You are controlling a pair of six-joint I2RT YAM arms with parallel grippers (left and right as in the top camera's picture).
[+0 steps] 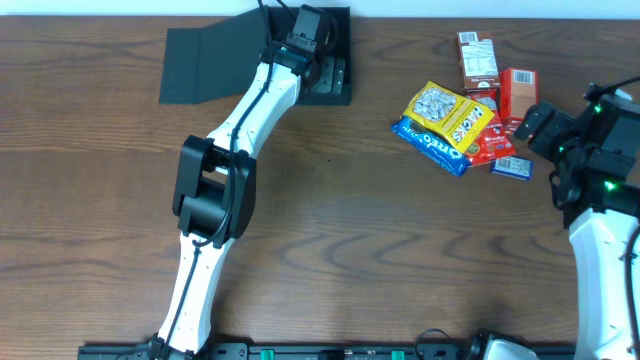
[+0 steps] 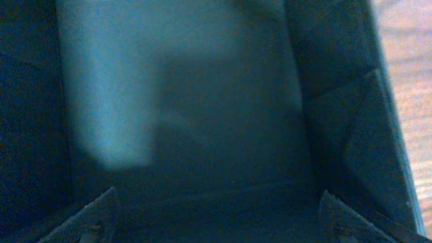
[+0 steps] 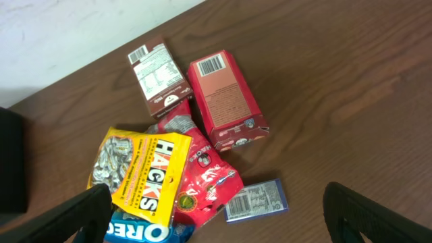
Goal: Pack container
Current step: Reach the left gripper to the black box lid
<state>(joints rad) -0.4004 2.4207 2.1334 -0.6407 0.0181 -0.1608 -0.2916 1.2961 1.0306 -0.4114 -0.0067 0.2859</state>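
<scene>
The black container [image 1: 205, 65] lies at the table's back left with its flap lid folded out to the left. My left gripper [image 1: 322, 72] hangs over the box part, open. In the left wrist view the dark inner floor of the container [image 2: 202, 101] fills the frame and nothing sits between the fingertips [image 2: 94, 216]. My right gripper [image 1: 532, 125] is open just right of the snack pile. Its fingers [image 3: 74, 216] hang well above the table without touching anything.
The pile holds a yellow Hacks bag [image 1: 450, 112], a blue Oreo packet [image 1: 432, 145], a red carton [image 1: 517, 92] and a brown carton [image 1: 478, 60]. Bare wood table lies between the container and the pile. The wall edge runs along the back.
</scene>
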